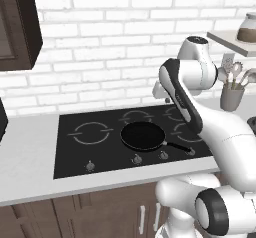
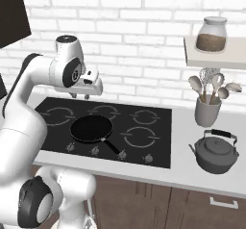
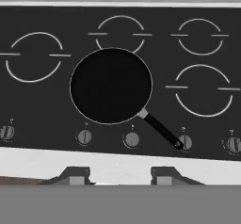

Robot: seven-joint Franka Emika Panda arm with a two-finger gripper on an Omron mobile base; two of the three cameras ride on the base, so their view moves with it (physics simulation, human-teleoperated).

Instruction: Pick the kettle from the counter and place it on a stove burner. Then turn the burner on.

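Observation:
The squat silvery-grey kettle (image 2: 215, 153) with a dark arched handle stands upright on the pale counter (image 2: 185, 175), right of the black stove (image 2: 153, 122). My gripper (image 2: 82, 96) hangs high above the stove's middle, toward its front edge, far to the left of the kettle. In the hand view the gripper (image 3: 120, 176) looks straight down on the cooktop (image 3: 42, 105). Its two fingertips (image 3: 75, 175) stand apart with nothing between them. Several ring burners (image 3: 203, 90) and a row of knobs (image 3: 84, 136) run across the stove.
A black frying pan (image 2: 91, 128) sits on the stove's front middle burner, handle pointing to the front right. A grey utensil cup (image 2: 207, 110) stands behind the kettle under a wall shelf (image 2: 216, 57) that carries a jar (image 2: 212, 34). A dark cabinet (image 1: 17, 27) hangs at upper left.

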